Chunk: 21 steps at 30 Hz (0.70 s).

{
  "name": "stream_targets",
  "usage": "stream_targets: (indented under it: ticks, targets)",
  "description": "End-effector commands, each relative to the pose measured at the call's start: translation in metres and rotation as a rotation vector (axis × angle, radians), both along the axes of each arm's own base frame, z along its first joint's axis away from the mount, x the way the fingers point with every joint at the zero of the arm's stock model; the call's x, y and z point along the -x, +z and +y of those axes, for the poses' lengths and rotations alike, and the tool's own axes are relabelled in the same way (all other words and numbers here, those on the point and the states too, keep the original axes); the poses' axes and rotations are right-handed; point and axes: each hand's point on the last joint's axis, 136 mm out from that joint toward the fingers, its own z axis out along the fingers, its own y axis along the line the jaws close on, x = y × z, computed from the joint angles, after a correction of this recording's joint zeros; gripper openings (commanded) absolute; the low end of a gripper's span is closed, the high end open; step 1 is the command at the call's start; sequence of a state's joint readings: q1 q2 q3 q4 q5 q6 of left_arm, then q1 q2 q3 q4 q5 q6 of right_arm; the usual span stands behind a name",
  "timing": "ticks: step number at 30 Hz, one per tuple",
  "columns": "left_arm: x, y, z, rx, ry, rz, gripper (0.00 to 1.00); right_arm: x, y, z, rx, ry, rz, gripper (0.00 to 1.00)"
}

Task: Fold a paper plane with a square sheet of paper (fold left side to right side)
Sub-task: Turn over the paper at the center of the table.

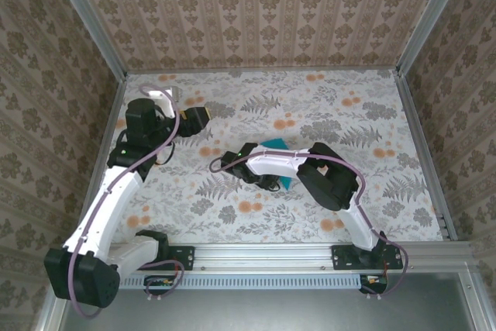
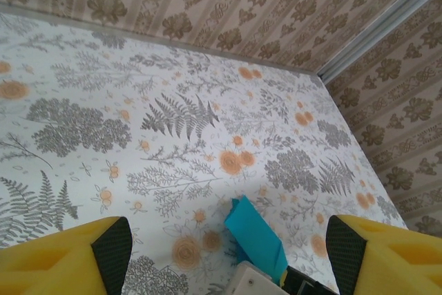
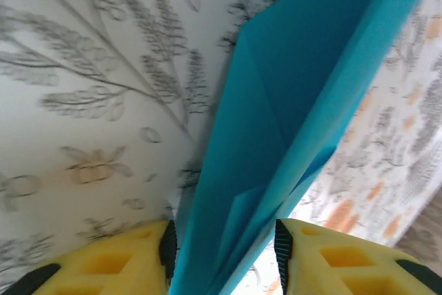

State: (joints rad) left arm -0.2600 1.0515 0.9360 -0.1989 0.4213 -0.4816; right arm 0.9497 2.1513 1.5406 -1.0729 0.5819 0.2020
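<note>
The paper plane, a turquoise-blue sheet folded into a narrow creased strip, lies on the flowered table and runs away between the fingers of my right gripper. Its jaws stand apart on either side of the paper, open. From above, the blue paper shows on both sides of the right arm's white forearm, which lies across it. My left gripper hovers at the back left, open and holding nothing. From there it looks at the blue strip from a distance.
Patterned walls with metal frame posts close in the flowered tabletop at the back and both sides. The metal rail carrying both arm bases runs along the near edge.
</note>
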Motion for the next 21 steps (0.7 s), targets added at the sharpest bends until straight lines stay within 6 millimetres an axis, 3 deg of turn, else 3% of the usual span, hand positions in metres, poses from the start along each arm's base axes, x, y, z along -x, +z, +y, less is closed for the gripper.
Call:
stream_targets:
  ticks: [1, 5, 10, 16, 21]
  targets:
    - [0.001, -0.010, -0.007, 0.038, -0.033, 0.066, 0.78, 0.014, 0.020, 0.019, -0.205, -0.031, 0.051, 0.54]
    - [-0.003, -0.025, -0.015, 0.069, -0.065, 0.126, 0.77, 0.022, 0.040, 0.020, -0.363, -0.081, 0.056, 0.68]
    - [-0.005, -0.059, -0.034, 0.103, -0.131, 0.238, 0.74, 0.022, 0.061, 0.007, -0.611, -0.188, 0.030, 0.76]
    - [-0.003, -0.099, -0.078, 0.100, -0.244, 0.343, 0.72, 0.002, 0.088, -0.022, -0.960, -0.362, -0.076, 0.83]
    - [-0.001, -0.127, -0.115, 0.104, -0.327, 0.415, 0.70, -0.014, 0.107, -0.044, -1.181, -0.443, -0.194, 0.99]
